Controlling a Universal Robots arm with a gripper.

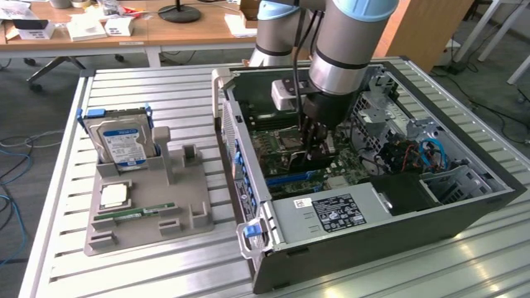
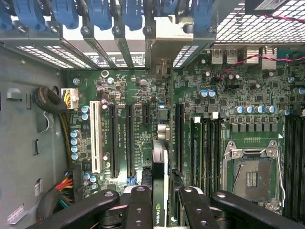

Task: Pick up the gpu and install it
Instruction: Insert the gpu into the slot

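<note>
Exterior view: the arm reached down into the open computer case at centre frame, with the gripper low over the motherboard. Its load was hard to pick out from the dark fingers here. On the exterior view's left, the grey tray held the hard drive, a CPU chip and the memory stick. The tray's upright holder stood bare. The power supply sat at the case's near edge.

Wrist view: the fingers were clamped together on the gpu. It was held edge-on, with an NVIDIA mark near the grip. The card hung over the board's slot area, between the long black slots and the memory slots beside the CPU socket. The white slot lay further off.

Judgement: pick-up was done and the install step was in hand. Whether the card edge touched a slot couldn't be told. Seating calls for the card edge square over one slot and the bracket end meeting the rear openings under the blue latches.

Room: the case walls closed in on both sides and the cable bundle sat well apart from the card. The space over the slots looked open, but clearance at the rear frame looked tight.
</note>
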